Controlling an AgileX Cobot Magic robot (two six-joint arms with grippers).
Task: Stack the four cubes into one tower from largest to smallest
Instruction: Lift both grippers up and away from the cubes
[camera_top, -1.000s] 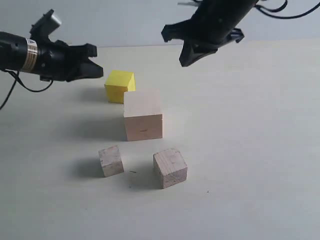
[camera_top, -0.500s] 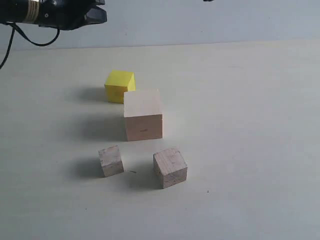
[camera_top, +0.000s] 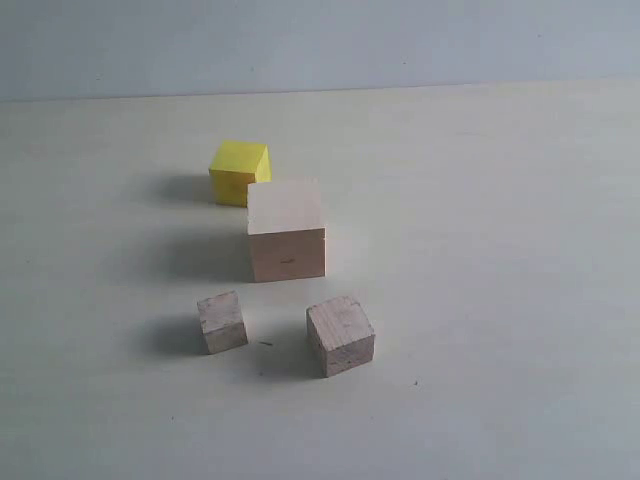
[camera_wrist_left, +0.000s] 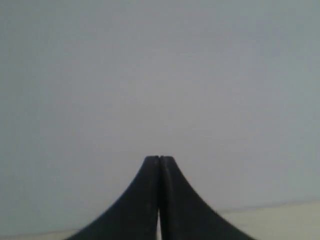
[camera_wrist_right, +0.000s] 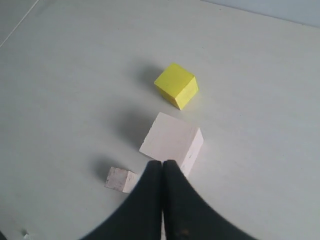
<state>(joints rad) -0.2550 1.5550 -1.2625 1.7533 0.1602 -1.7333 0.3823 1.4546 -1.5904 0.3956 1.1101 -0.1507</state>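
Cubes remain unstacked: pale wooden cube (camera_top: 286, 230), yellow cube (camera_top: 239, 171), 2 greyish cubes (camera_top: 340, 335) (camera_top: 222, 322). Both arms have left the exterior view; left gripper (camera_wrist_left: 159, 159) and right gripper (camera_wrist_right: 162, 163) closed, empty.

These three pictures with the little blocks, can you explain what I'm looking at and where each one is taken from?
A two-armed robot is meant to stack blocks. One camera off the arms shows the table with four separate cubes: a yellow cube, a large pale cube, a mid-sized greyish cube and the smallest cube. Nothing is stacked. The other two cameras ride on the wrists. The left gripper is shut, empty, facing a blank wall. The right gripper is shut, empty, looking down at the cubes.
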